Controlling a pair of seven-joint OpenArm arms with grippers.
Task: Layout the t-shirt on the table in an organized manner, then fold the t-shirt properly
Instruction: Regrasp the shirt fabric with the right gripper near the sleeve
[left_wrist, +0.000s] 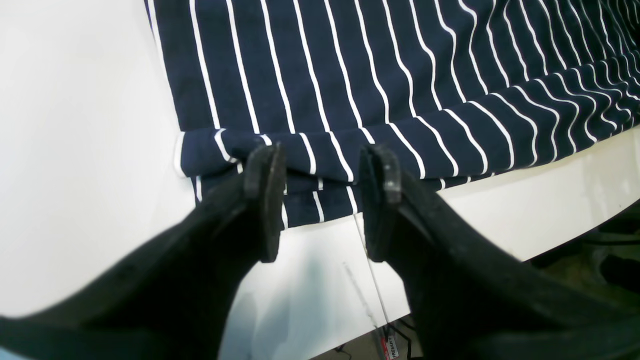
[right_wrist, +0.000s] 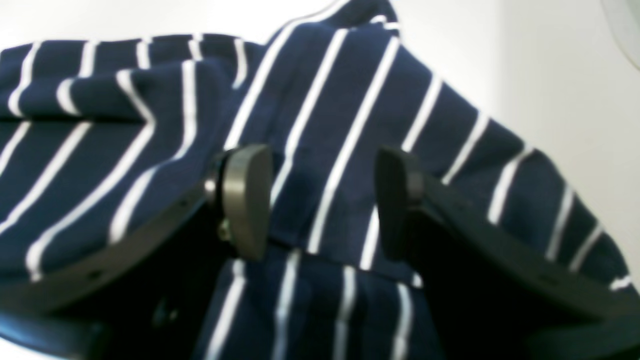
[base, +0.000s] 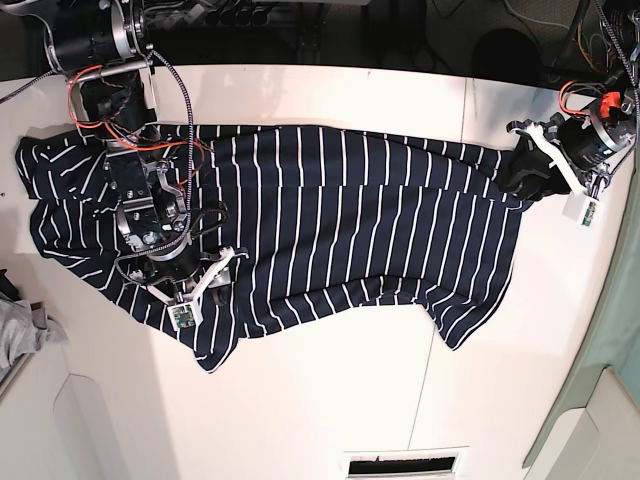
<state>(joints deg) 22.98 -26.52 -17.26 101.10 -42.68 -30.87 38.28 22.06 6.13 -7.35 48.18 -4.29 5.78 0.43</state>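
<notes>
Base view: t-shirt (base: 330, 220) spread across surface (base: 320, 400), still rumpled. Left claw (left_wrist: 322, 200) released, poised at hem corner, likely to pull edge straight. Right claw (right_wrist: 320, 200) released over bunched sleeve area, nothing gripped, likely to flatten it.

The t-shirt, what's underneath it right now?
The t-shirt lies spread over the white table, which shows bare all around it. Whatever sits beneath the fabric itself is covered. The right gripper hovers open above one sleeve.

Bright, even light; right wrist view blurred.
</notes>
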